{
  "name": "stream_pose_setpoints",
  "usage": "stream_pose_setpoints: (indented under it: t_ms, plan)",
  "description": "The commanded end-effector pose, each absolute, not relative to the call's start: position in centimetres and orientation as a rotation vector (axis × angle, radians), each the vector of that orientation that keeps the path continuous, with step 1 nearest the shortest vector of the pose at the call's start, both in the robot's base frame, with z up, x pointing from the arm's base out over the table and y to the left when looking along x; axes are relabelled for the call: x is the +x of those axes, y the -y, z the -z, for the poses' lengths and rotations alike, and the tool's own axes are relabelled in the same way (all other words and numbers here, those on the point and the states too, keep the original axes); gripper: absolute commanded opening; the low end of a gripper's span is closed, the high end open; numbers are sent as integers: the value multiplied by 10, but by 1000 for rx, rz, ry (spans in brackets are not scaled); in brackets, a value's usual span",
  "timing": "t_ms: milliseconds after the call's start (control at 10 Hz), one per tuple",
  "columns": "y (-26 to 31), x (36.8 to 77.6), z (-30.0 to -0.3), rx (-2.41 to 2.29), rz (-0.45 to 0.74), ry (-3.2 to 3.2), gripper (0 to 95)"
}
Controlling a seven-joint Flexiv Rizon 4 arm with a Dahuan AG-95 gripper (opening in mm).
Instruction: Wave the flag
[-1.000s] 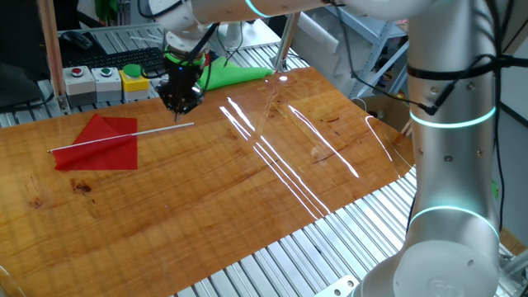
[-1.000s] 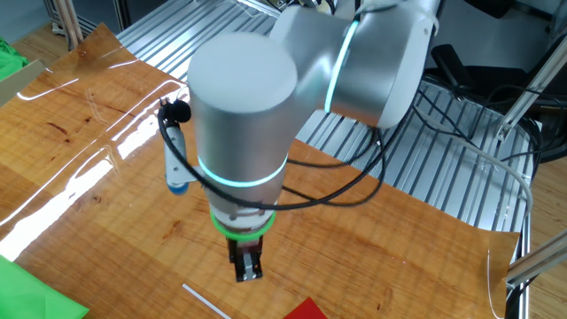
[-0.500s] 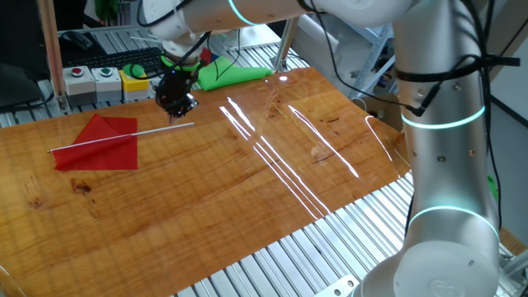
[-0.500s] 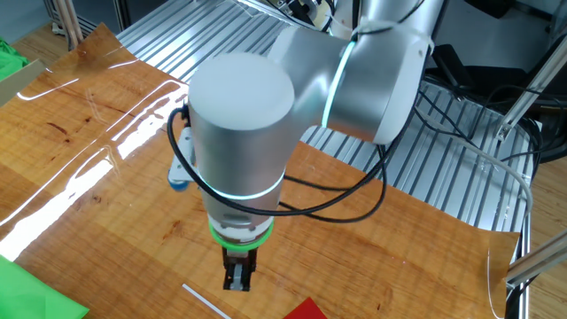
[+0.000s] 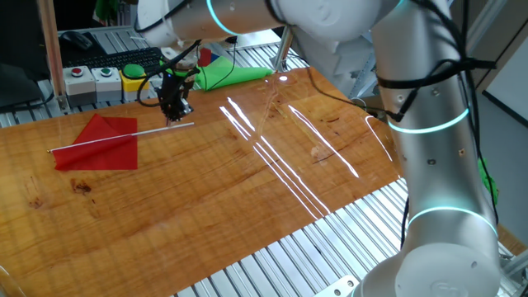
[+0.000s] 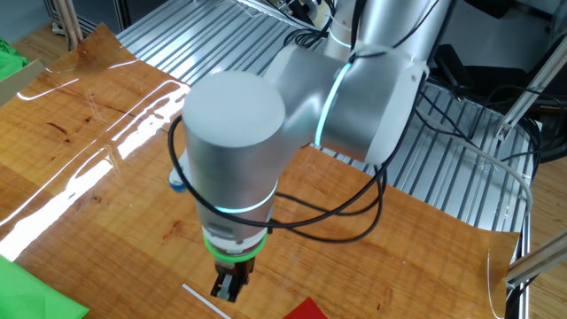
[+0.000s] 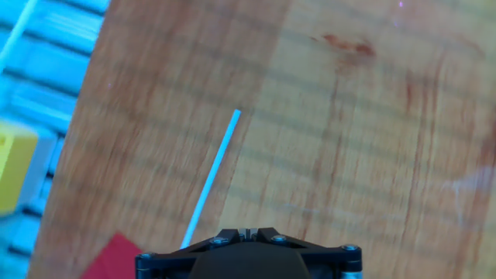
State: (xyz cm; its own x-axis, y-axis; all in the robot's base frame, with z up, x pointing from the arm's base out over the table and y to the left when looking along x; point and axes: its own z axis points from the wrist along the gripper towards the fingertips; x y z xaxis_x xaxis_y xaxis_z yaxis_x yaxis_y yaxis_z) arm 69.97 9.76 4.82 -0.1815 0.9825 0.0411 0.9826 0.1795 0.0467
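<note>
while the flag (image 5: pixel 101 142) lies flat on the wooden table (image 5: pixel 247 198), red cloth spread and white stick pointing toward the arm, i see my gripper (image 5: pixel 175 115) pointing straight down just above the stick's free end. its jaws are pressed together, gripping nothing. a green cloth (image 5: pixel 231 74) sits behind at the table's far edge.

flag (image 7: pixel 209 178) stick's near end hidden under gripper (image 7: pixel 246 232) in blurred hand view, red cloth cut by bottom edge there, cloth mostly off-frame in the other fixed view, fingertips too small to read
</note>
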Motion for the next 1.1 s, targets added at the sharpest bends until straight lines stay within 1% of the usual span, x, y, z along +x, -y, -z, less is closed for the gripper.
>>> stream_pose_setpoints:
  t_ms: [100,200,1100]
  plan:
    - [-97,704,-41,-2071,132,2383,190]
    - [-97,706,-40,-2088,146,2380,190]
    - [-97,707,-39,-2087,144,2383,190]
